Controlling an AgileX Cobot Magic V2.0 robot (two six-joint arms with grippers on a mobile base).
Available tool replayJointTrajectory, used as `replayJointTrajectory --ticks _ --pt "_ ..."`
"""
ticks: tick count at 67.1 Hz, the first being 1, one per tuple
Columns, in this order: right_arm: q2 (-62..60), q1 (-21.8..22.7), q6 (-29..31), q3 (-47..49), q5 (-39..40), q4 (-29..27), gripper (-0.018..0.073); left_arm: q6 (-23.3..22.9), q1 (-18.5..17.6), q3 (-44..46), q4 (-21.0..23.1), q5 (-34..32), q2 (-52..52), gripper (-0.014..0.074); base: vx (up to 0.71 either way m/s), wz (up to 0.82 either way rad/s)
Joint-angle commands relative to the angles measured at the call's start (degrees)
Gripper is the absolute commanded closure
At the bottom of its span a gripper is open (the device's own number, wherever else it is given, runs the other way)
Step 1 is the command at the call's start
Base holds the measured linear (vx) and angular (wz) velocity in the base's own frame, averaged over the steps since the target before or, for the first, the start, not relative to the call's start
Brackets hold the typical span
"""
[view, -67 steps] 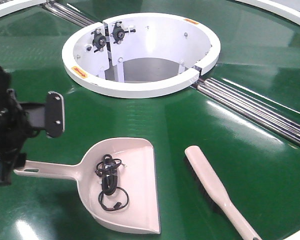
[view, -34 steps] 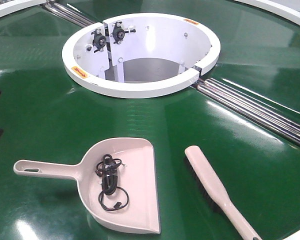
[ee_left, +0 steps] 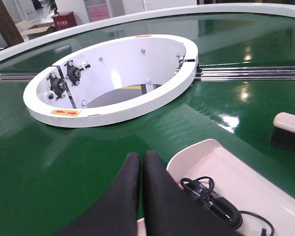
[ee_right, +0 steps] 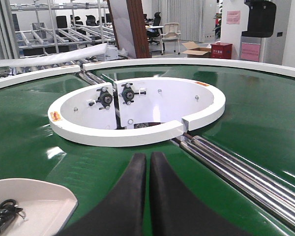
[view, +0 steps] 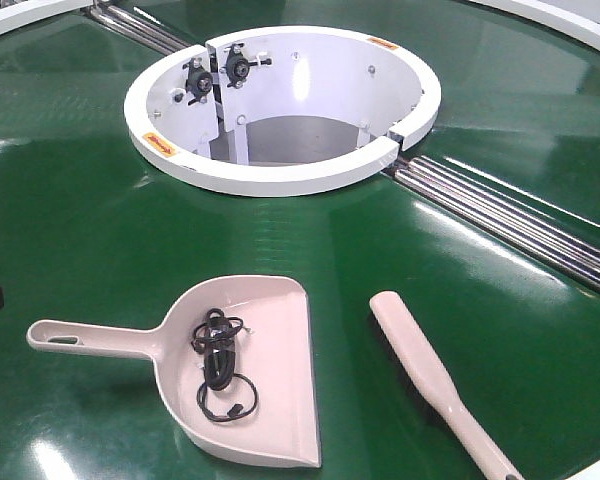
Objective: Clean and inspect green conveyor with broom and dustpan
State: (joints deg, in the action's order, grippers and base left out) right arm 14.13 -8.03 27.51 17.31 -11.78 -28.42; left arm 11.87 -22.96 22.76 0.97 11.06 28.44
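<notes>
Pressing its two black fingers flat together with nothing between them, the left gripper point(ee_left: 141, 162) hangs high above the belt, off to the left of the dustpan's handle end, and the right gripper point(ee_right: 148, 164) is closed and empty in the same way, poised over bare belt. Neither touches a tool. The dustpan lies flat on the green conveyor point(view: 90, 230), its slotted handle pointing left and its wide mouth toward the lower right, with a tangled black cable point(view: 220, 368) resting inside the pan. Beside it to the right, apart from it, the broom point(view: 435, 383) lies on the belt, bristles along its left edge, handle running off toward the lower right. Beyond both tools sits the white ring hub point(view: 280, 175), and chrome roller strips point(view: 510, 225) run out from its right side.
</notes>
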Motion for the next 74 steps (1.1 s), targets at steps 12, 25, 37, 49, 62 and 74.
replayJointTrajectory --ticks 12,25,37,49,62,74 --pt "0.45 0.16 0.01 1.61 3.56 -0.30 0.0561 -0.50 -0.27 0.95 0.62 -4.41 -0.31 0.0620 0.00 0.00" --pt "0.45 0.16 0.01 1.61 3.56 -0.30 0.0561 -0.50 -0.27 0.95 0.62 -4.41 -0.31 0.0620 0.00 0.00" --pt "0.50 0.16 0.01 1.61 3.54 -0.30 0.0561 -0.50 0.32 0.29 0.62 -4.09 -0.38 0.0619 0.00 0.00" --pt "0.50 0.16 0.01 1.61 3.54 -0.30 0.0561 -0.60 6.30 -4.59 1.01 -4.29 -6.47 0.0619 0.00 0.00" --pt "0.50 0.16 0.01 1.61 3.48 -0.30 0.0561 -1.06 14.32 -13.84 1.09 -4.29 -19.04 0.0619 0.00 0.00" --pt "0.50 0.16 0.01 1.61 3.48 -0.30 0.0561 -8.21 18.85 -24.33 1.04 -4.71 -29.88 0.0619 0.00 0.00"
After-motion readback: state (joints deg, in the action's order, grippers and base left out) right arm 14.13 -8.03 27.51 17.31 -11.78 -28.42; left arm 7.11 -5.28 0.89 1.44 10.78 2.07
